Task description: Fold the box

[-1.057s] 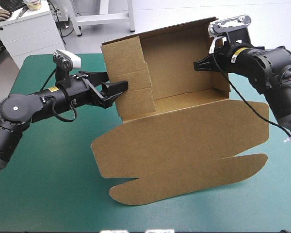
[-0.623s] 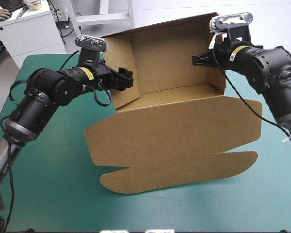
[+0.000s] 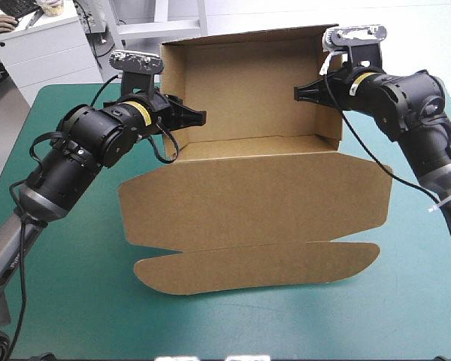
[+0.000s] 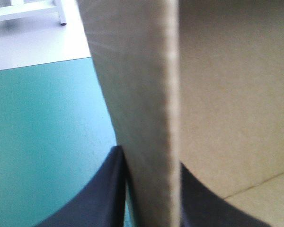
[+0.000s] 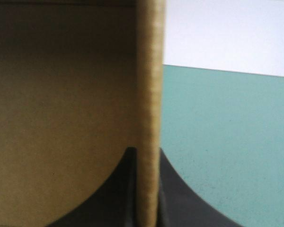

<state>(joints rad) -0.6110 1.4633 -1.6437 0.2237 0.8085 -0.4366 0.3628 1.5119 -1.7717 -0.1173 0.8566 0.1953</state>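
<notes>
Clamping box walls over teal-green cover: left pincer, right pincer.

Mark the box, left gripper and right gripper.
box [image 3: 248,207], high view, big flat panel.
left gripper [image 3: 201,116], high view, fingertips on left wall.
right gripper [image 3: 298,93], high view, fingertips on right wall.

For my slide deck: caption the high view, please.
Left gripper and right gripper hold the box by its raised side walls.

No text legible in any view. On the arms near the wrists: left sticker and right sticker, both yellow, too small to read.
</notes>
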